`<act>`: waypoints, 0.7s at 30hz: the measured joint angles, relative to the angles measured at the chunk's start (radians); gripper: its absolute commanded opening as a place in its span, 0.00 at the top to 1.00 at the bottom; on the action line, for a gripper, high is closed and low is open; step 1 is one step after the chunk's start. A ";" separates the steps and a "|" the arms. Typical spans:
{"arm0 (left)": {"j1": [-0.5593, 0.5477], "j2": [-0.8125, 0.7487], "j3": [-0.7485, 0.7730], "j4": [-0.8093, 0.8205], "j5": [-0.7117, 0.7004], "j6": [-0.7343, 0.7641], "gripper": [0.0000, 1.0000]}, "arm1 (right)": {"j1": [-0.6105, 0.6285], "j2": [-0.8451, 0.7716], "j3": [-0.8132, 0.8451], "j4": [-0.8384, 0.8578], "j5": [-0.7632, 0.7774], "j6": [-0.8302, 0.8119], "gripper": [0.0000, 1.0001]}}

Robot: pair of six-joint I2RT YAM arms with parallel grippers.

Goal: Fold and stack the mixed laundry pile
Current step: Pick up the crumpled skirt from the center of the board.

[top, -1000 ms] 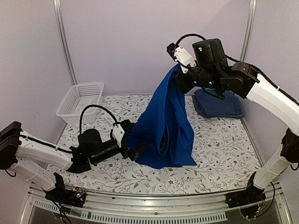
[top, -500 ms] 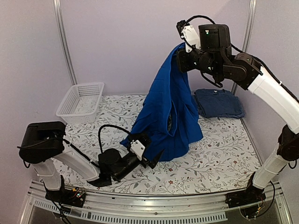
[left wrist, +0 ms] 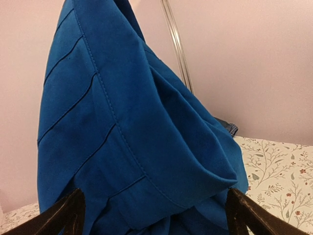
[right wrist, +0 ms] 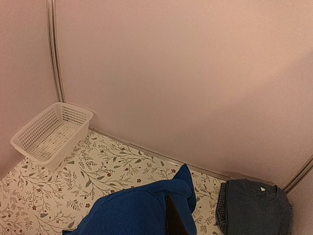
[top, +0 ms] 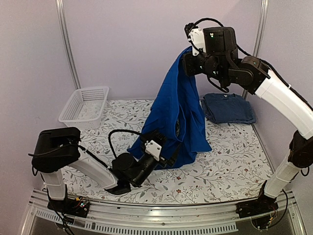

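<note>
My right gripper [top: 188,59] is shut on the top of the bright royal-blue garment [top: 175,117] and holds it high, so it hangs down with its hem on the table. In the right wrist view the garment [right wrist: 139,210] bunches around one dark finger [right wrist: 173,219]. My left gripper [top: 167,155] is about halfway up the garment, jaws wide open. In the left wrist view the garment [left wrist: 132,132] fills the space ahead, between the fingertips [left wrist: 68,215]. The dark navy T-shirt [top: 229,107] lies folded at the back right, on the checked shirt [right wrist: 221,210].
The white mesh basket [top: 85,105] stands at the back left by the wall and also shows in the right wrist view [right wrist: 51,134]. A flowered cloth [top: 230,156] covers the table. Metal posts run up the back wall.
My right gripper lifted the royal-blue garment higher. My left arm shifted a little to the right, and its open gripper now points up at the garment.
</note>
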 measured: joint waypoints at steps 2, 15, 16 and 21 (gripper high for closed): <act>0.000 0.008 0.018 -0.005 -0.005 -0.002 0.00 | 0.000 0.000 0.003 0.000 0.003 0.011 1.00; 0.006 0.111 0.233 -0.064 -0.127 0.012 0.05 | 0.000 0.030 0.038 -0.019 0.044 0.089 1.00; 0.008 0.116 0.237 -0.063 -0.135 0.020 0.08 | 0.000 0.030 0.038 -0.020 0.047 0.089 1.00; 0.021 0.113 0.214 -0.039 -0.190 0.050 0.31 | 0.000 0.030 0.038 -0.024 0.066 0.089 1.00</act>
